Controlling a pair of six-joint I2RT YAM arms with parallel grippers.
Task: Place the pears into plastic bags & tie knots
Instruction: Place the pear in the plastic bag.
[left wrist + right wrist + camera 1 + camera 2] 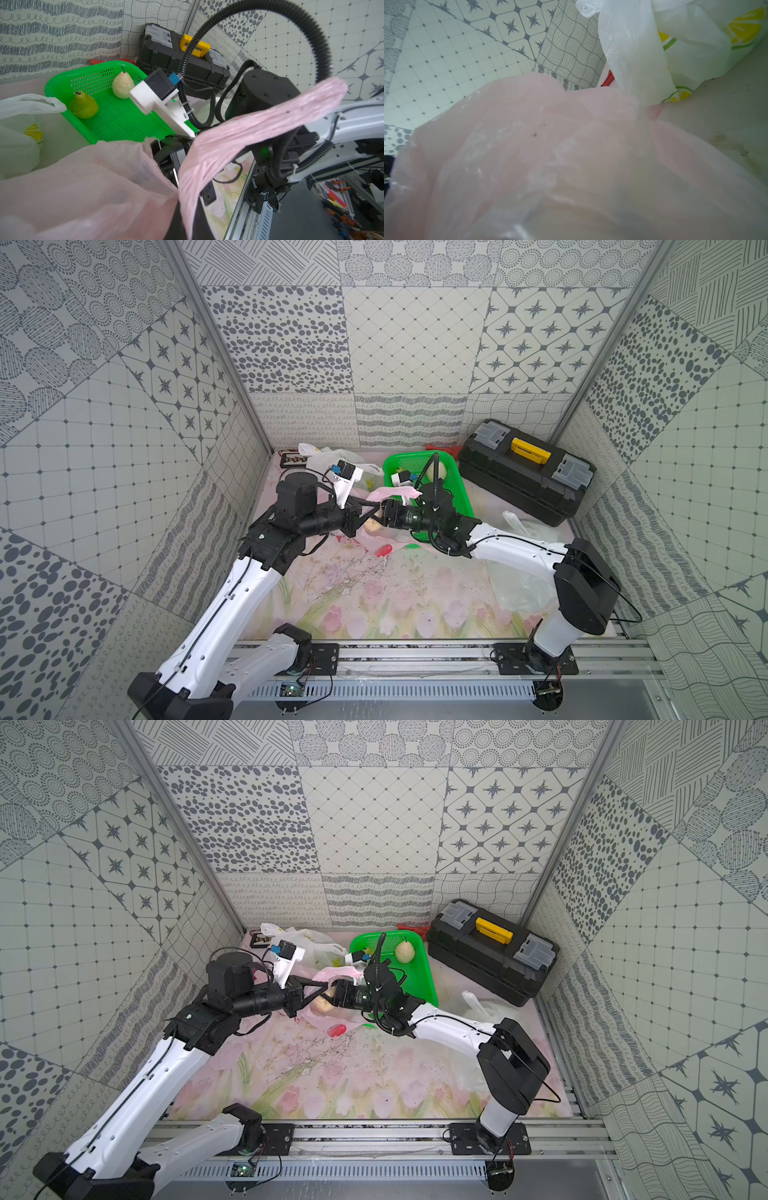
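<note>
Seemingly knotting pink bag (83, 187): pinching its handle (259, 124) tight in left gripper (373, 506); cannot tell spread of right gripper (383, 512). Next, probably opening right gripper wider.

pink bag (83, 187), green basket (116, 124), lemon-print white bag (695, 52)

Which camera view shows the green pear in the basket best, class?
The left wrist view: the green pear sits whole and unobstructed in the green basket. In both top views the right arm's camera mostly hides it; the right wrist view misses it.
</note>
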